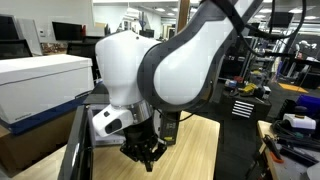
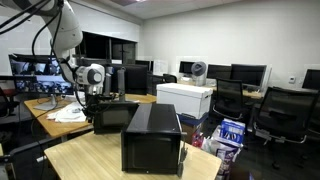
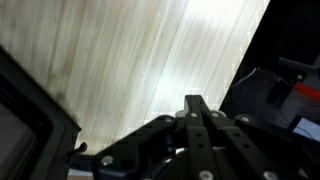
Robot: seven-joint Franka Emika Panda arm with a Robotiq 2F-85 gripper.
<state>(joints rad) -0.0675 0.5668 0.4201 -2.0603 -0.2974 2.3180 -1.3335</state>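
Wood-grain tabletop (image 3: pixel 140 60) spreads beneath the gripper (image 3: pixel 197 105), whose jaws are pressed together with nothing between them. It hangs well above the tabletop, just beside a black box (image 2: pixel 115 118) standing on it. Beyond the black box in an exterior view, well apart from the gripper, sits a white carton (image 2: pixel 185 98).

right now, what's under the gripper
Only bare wooden tabletop shows under the shut gripper, and nothing is held. The patch that the gripper's own body covers is hidden.
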